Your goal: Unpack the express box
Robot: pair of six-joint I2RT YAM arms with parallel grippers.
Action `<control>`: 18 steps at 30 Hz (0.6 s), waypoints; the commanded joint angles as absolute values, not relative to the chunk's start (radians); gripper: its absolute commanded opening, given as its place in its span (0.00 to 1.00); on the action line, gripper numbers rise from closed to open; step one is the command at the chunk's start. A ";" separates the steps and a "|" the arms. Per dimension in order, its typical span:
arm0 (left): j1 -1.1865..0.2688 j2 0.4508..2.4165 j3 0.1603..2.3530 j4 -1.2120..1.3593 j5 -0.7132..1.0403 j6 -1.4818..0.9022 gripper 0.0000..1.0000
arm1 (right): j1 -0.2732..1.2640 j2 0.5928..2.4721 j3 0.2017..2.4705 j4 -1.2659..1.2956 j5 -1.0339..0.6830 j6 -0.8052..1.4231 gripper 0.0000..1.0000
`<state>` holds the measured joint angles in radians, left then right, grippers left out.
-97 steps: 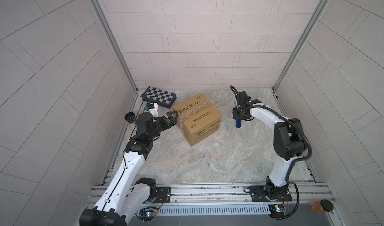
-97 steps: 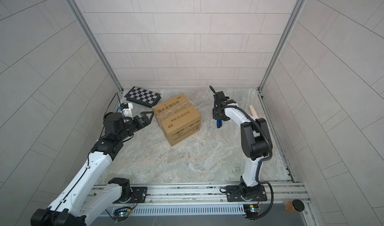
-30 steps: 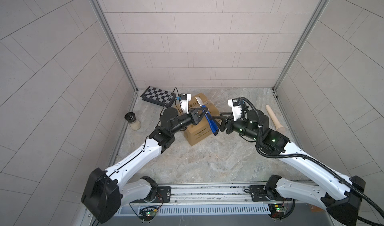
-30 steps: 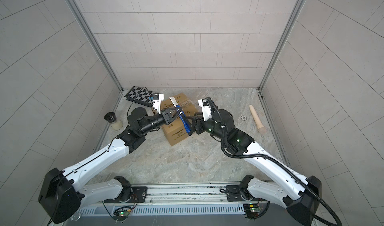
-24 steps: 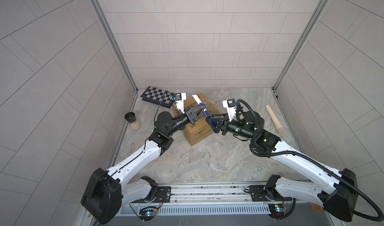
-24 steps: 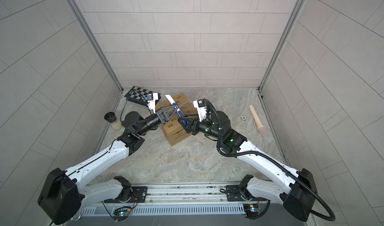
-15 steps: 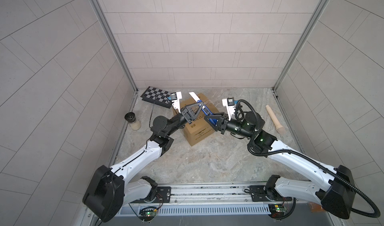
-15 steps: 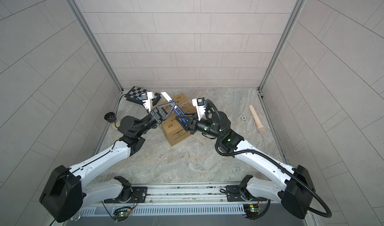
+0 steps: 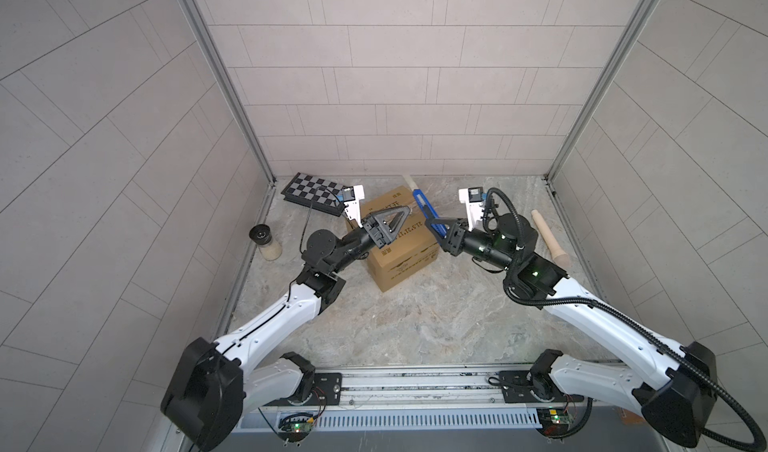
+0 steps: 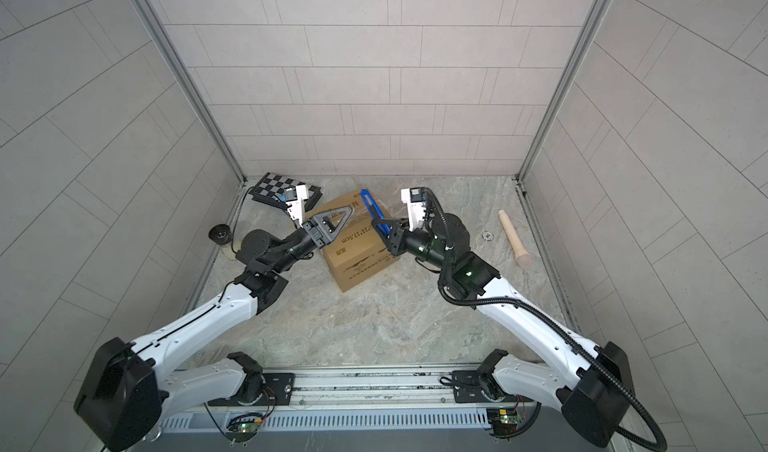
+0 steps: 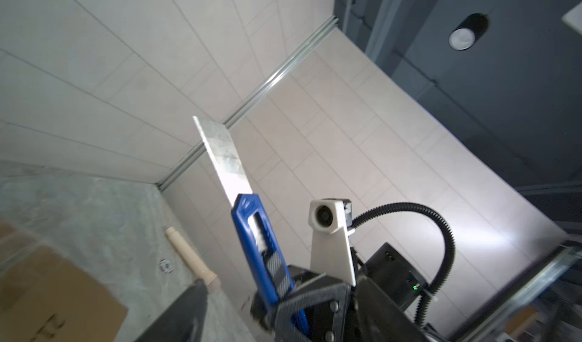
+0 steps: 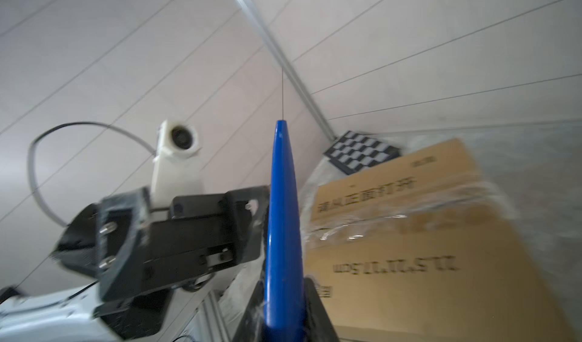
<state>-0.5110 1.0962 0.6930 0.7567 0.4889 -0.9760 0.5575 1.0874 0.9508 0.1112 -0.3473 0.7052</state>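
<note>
Two arms meet over the express box in both top views. It sits on the stone-patterned tabletop toward the back wall, with a checkered board just behind it on the left, a jar further left and a wooden pestle well apart on the right. The left gripper hangs above the box top, jaws apart and holding nothing. The right gripper is clamped on a blue utility knife whose blade end points toward the back wall. In the left wrist view the knife rises from the right gripper with its silver blade extended; a corner of the box and the pestle lie beyond. In the right wrist view the knife shows edge-on, gripped at its base. The blurred left gripper stands wide beside it, and the box, black-printed and sealed with clear tape, lies in front of the board.
</note>
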 commanded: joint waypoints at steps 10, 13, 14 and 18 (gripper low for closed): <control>-0.265 0.831 0.592 0.126 0.215 -0.797 1.00 | 0.328 1.400 1.182 -0.351 -0.147 0.334 0.00; -0.237 0.917 0.605 0.177 0.225 -0.799 1.00 | 0.331 1.501 1.243 -0.422 -0.228 0.288 0.00; -0.232 0.948 0.612 0.201 0.235 -0.802 1.00 | 0.334 1.519 1.255 -0.444 -0.253 0.284 0.00; -0.211 1.105 0.666 0.288 0.287 -0.808 1.00 | 0.376 1.511 1.238 -0.502 -0.301 0.275 0.00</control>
<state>-0.2237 1.0466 0.6174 0.2073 0.2470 -0.8139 0.3470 1.5597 1.2224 -0.4301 -0.2405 0.3298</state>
